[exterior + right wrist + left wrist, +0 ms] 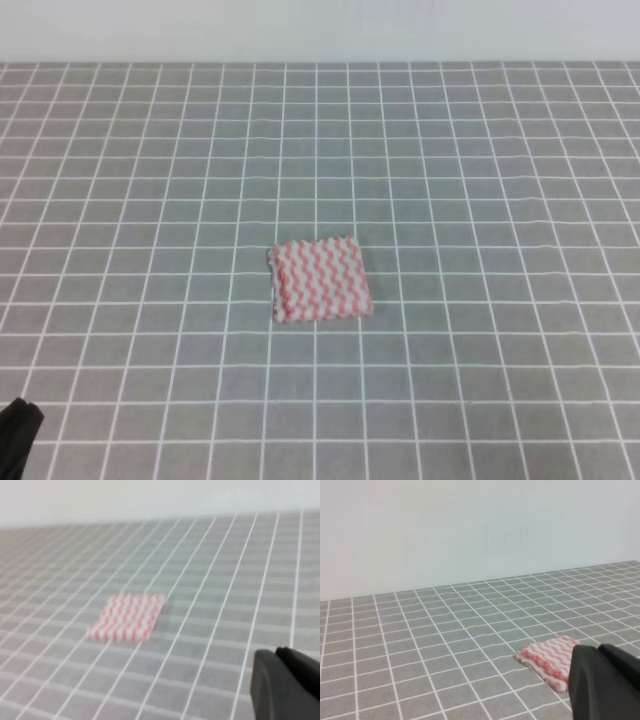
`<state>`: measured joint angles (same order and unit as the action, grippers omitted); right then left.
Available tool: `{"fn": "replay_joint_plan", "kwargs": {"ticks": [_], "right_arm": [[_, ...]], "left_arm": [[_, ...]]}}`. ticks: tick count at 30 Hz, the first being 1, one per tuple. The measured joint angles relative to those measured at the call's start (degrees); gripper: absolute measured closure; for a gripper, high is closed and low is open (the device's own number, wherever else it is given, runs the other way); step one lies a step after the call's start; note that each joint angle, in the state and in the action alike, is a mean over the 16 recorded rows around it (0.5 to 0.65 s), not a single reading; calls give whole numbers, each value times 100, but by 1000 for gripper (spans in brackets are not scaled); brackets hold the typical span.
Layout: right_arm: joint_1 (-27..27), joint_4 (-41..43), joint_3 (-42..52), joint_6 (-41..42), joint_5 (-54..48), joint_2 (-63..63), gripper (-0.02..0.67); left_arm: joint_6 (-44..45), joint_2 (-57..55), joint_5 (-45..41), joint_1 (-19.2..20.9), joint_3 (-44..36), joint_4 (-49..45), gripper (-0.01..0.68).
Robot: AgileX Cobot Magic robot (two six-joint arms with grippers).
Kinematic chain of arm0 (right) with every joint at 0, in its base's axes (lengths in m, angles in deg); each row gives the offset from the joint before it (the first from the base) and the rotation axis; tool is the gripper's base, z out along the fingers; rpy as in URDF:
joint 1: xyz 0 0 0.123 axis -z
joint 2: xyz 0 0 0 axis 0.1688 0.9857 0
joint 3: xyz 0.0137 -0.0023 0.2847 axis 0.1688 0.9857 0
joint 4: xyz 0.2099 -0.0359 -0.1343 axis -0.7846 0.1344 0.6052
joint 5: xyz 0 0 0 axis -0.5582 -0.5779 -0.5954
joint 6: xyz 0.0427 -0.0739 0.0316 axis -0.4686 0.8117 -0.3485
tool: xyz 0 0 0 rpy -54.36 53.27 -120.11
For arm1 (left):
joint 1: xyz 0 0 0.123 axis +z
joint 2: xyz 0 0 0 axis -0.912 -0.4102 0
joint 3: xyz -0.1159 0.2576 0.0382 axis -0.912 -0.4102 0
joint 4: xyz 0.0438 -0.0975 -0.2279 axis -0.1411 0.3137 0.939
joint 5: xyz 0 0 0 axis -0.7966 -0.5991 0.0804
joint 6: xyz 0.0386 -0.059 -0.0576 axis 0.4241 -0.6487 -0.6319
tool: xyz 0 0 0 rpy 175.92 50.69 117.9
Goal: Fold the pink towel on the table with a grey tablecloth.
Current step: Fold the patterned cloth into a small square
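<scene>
The pink towel [320,282] lies flat near the middle of the table with a grey tablecloth [480,160], as a small folded rectangle with layered edges on its left side. It also shows in the left wrist view [550,659] and the right wrist view [127,616]. My left gripper [598,652] is a dark shape at the lower right of its view, its fingers pressed together, empty and well short of the towel. My right gripper [276,655] looks the same, fingers together, empty and apart from the towel.
A black part of the left arm [15,435] shows at the bottom left corner of the high view. A pale wall [470,530] stands behind the table's far edge. The right arm is out of the high view.
</scene>
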<state>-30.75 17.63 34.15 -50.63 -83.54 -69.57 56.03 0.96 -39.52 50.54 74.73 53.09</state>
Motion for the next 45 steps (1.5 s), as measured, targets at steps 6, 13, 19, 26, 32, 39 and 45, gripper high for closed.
{"fn": "replay_joint_plan", "kwargs": {"ticks": [6, 13, 19, 26, 32, 39, 45], "right_arm": [[34, 238, 120, 11, 181, -56, 664], [416, 519, 312, 21, 382, -483, 664], [905, 576, 496, 21, 284, -1094, 664], [1287, 618, 612, 10, 56, -1585, 664], [1330, 665, 647, 12, 34, -1654, 664], [1330, 1027, 741, -301, -14, -1649, 664], [1330, 1560, 827, -816, -327, -1649, 664]], "left_arm": [[0, -3, 5, -1, -2, -3, 676], [0, -3, 5, -1, -2, -3, 676], [0, 0, 0, 0, 0, 0, 676], [0, 5, 0, 1, -1, -1, 676], [0, 8, 0, 2, -1, -1, 677], [0, 8, 4, 2, -1, -1, 677], [0, 7, 8, 2, 0, 0, 677]]}}
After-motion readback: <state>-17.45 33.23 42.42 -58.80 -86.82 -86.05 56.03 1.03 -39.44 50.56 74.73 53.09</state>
